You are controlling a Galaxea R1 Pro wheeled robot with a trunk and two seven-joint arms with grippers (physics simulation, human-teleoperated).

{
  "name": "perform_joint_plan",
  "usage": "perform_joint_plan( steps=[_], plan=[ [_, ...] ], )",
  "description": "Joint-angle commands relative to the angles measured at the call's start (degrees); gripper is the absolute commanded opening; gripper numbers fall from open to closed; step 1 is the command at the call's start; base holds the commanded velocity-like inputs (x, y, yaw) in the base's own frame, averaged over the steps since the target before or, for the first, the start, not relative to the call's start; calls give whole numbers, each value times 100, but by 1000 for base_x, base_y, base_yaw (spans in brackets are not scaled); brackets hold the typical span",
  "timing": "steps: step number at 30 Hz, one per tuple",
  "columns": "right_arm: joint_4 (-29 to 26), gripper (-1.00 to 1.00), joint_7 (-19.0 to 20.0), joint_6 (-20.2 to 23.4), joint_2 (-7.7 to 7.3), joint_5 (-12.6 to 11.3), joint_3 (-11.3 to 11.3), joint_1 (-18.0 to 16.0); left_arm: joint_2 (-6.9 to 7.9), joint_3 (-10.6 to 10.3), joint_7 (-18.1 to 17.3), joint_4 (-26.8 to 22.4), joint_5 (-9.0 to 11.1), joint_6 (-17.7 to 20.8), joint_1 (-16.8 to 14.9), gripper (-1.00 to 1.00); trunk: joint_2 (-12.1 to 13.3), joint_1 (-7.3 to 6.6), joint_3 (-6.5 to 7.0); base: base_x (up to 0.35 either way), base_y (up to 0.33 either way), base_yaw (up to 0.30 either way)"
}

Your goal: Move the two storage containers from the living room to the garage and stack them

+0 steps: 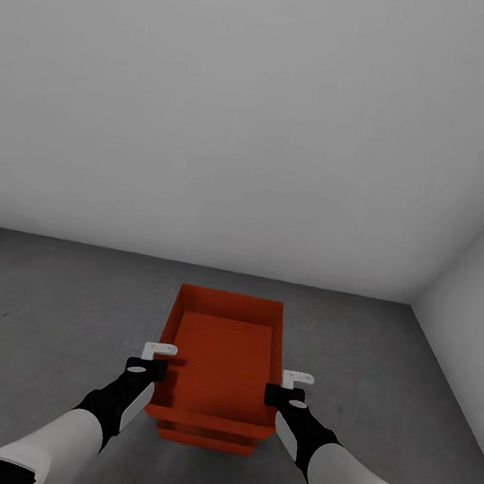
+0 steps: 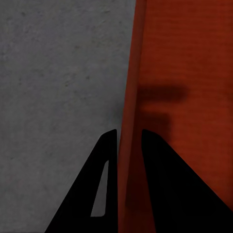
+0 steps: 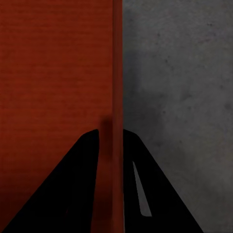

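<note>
Two storage containers, stacked; two end effectors.

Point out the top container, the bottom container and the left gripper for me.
Top container (image 1: pixel 221 365), head view: inside base.
Bottom container (image 1: pixel 205 437), head view: near wall under the top one.
Left gripper (image 2: pixel 128 145), left wrist view: between fingertips straddling the wall.

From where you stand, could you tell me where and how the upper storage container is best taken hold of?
Grip the upper storage container by its two thin long side walls, one claw per side, coming down over the rim. It has no lid or handles, so each upright wall fits between two fingers. The left claw and right claw already straddle opposite walls this way, with the lower container beneath on the grey floor.
</note>
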Motion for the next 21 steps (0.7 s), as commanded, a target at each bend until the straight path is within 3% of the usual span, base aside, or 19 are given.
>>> perform_joint_plan(
  steps=[1, 21],
  plan=[
    [-22, -100, -558, -186, -3, 42, -57, -2, 4, 24, 57, -1, 517, 37, -3, -100, -45, 22, -23, 0, 0, 0],
    [-22, -100, -571, -186, -3, 42, -57, -2, -1, 24, 57, 6, 517, 37, -3, -100, -847, 462, -382, 0, 0, 0]
  ],
)
